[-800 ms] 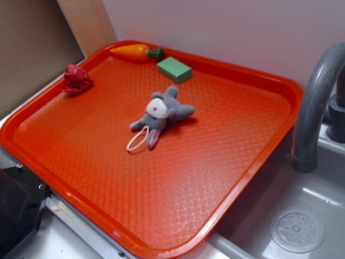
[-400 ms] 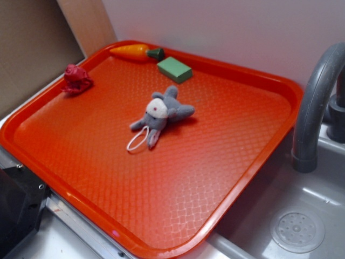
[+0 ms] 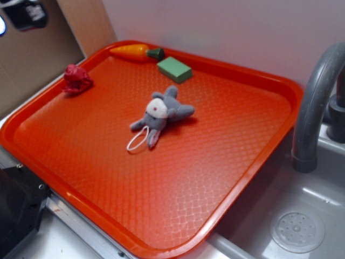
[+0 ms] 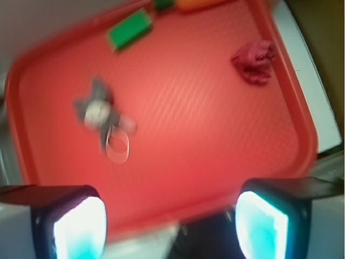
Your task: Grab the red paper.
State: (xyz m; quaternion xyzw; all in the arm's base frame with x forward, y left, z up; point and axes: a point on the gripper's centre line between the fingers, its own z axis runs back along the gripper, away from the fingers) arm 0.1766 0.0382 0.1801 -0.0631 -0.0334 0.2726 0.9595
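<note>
The red paper (image 3: 76, 79) is a small crimson wad lying at the left rim of the big orange-red tray (image 3: 226, 70). In the wrist view the red paper (image 4: 254, 61) shows at the upper right, blurred. My gripper (image 4: 169, 229) is open, its two pale fingers wide apart at the bottom of the wrist view with nothing between them, high above the tray's near edge. In the exterior view only a dark part of the gripper (image 3: 24, 13) shows at the top left corner, above and left of the paper.
A grey plush toy (image 3: 160, 113) lies mid-tray. A green block (image 3: 174, 69) and an orange toy carrot (image 3: 136, 52) sit at the tray's far edge. A grey faucet (image 3: 315, 102) and sink (image 3: 296, 229) are to the right.
The arm has come into the exterior view at the top left corner; it was out of view before. The things on the tray have not moved.
</note>
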